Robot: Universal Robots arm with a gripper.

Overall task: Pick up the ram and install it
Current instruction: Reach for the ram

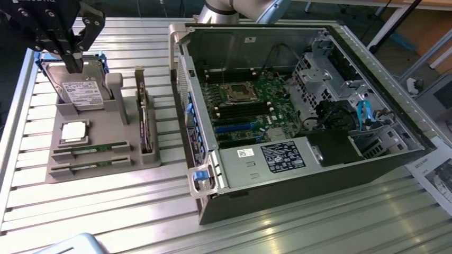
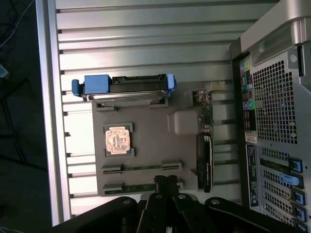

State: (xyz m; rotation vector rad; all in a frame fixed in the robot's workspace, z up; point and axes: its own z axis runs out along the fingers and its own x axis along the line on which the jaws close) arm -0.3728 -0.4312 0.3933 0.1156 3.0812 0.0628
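Observation:
Two green ram sticks lie in parallel slots at the near end of the grey holder: one (image 1: 92,148) (image 2: 141,168) and one closer to the holder's edge (image 1: 88,165) (image 2: 133,187). My black gripper (image 1: 73,64) (image 2: 166,183) hangs high over the far end of the holder, above the hard drive (image 1: 83,91), with its fingers shut and nothing between them. In the wrist view its fingertips overlap the end of the outer ram stick. The open computer case (image 1: 297,159) lies at the exterior view's right, its green motherboard (image 1: 258,108) exposed.
The grey holder (image 1: 106,129) also carries a silver processor chip (image 1: 74,132) (image 2: 118,140), a blue-framed hard drive (image 2: 126,87) and an upright dark expansion card (image 1: 145,124) (image 2: 205,158). The slatted metal table (image 1: 92,206) has a side rail at the exterior view's left.

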